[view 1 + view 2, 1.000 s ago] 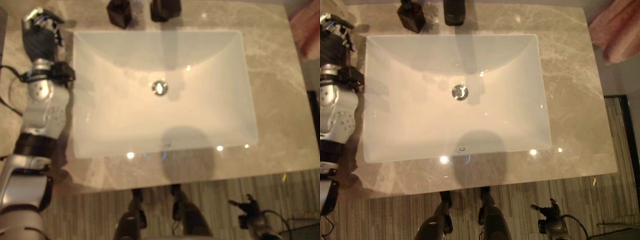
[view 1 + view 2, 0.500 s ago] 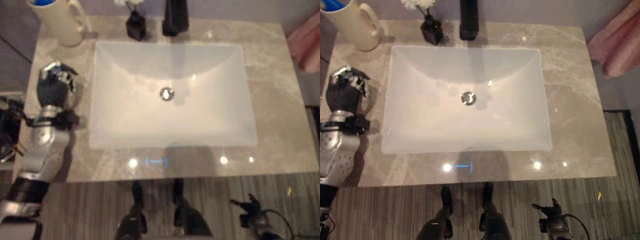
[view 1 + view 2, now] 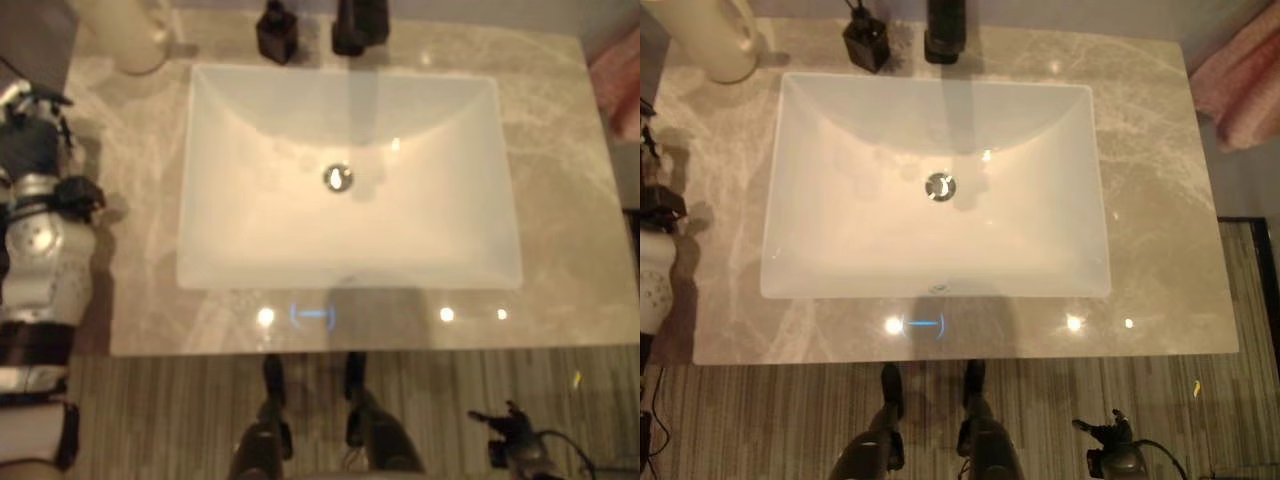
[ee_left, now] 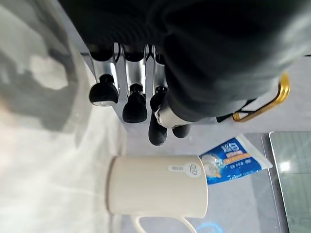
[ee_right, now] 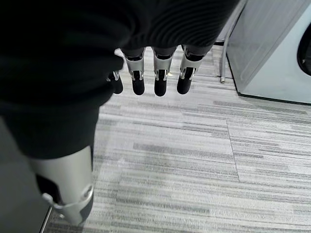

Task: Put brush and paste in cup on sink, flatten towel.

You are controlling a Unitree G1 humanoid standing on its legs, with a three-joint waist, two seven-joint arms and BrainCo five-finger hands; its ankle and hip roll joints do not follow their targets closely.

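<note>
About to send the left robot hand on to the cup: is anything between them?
Nothing visible. In the left wrist view the left robot hand hangs above the cream cup with bare counter between; the toothpaste tube is already sticking out of the cup.

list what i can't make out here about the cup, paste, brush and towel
- Cup: its inside faces away in the left wrist view; the head views' top edge crops it.
- Toothpaste tube: lower part sunk in the cup.
- Brush: none recognisable; the cup wall may hide it.
- Pink towel: cropped by the frame's right edge.

Glossy marble counter [image 3: 1160,200], smooth white sink [image 3: 800,200].
</note>
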